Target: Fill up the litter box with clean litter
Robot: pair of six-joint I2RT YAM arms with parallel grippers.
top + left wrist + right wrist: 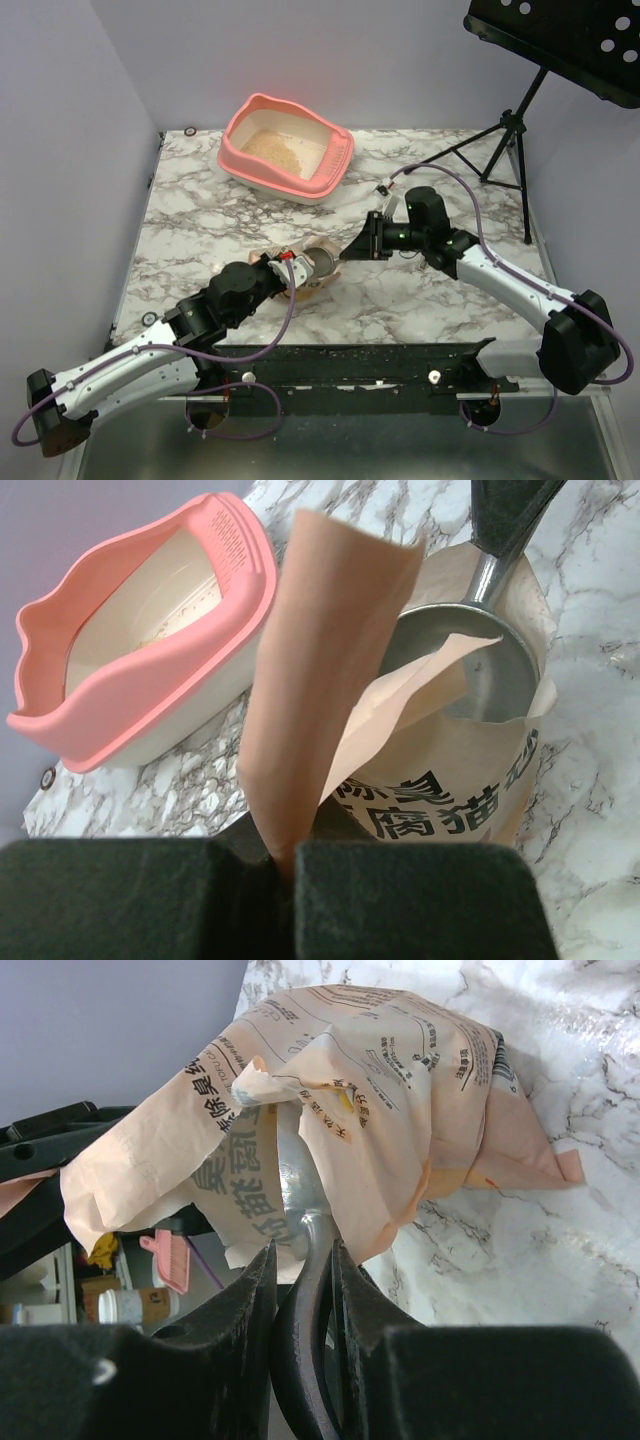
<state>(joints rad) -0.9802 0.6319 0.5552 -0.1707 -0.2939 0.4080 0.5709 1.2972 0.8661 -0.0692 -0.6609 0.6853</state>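
Observation:
The salmon-pink litter box [334,160] stands at the back of the marble table, with a thin patch of beige clean litter [277,150] on its floor. Its rim [120,680] also shows in the left wrist view. A tan paper litter bag [322,283] with black print lies at the table's middle. My left gripper [288,266] is shut on the bag's upright flap [320,660]. My right gripper [303,1252] is shut on the black handle [300,1360] of a metal scoop [485,680], whose bowl sits inside the bag's mouth.
A black music stand [565,40] on a tripod [500,140] rises at the back right. A pink brush [170,1260] and a paper cup [130,1305] show beyond the table in the right wrist view.

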